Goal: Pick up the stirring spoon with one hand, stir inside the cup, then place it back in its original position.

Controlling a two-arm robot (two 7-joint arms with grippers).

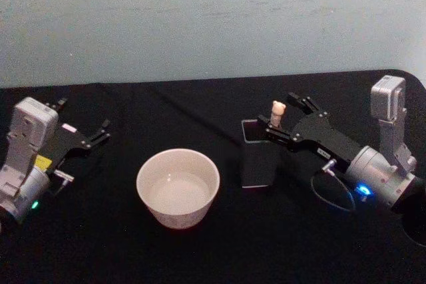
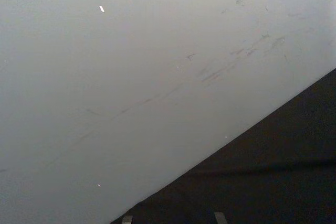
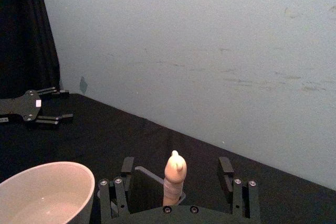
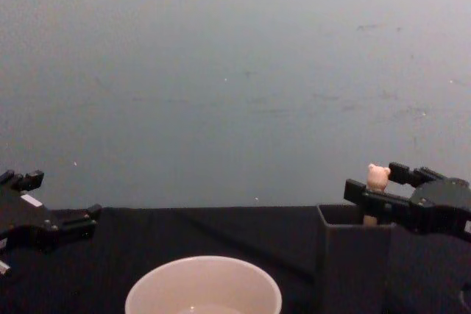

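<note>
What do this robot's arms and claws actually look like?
The left gripper and the right gripper both have flat black jointed fingers on silver-grey wrist housings. The left wrist carries a yellow sticker and a green light; the right has a blue light and a thin looped cable.

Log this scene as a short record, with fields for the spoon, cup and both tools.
spoon: beige bear-topped stirring spoon, upright in dark grey square holder
cup: wide cream-white round cup, left of holder, on black tablecloth
right tool: open, fingers either side of spoon handle, not touching
left tool: open, at the table's left side, apart from cup
stage: spoon not yet picked up
</note>
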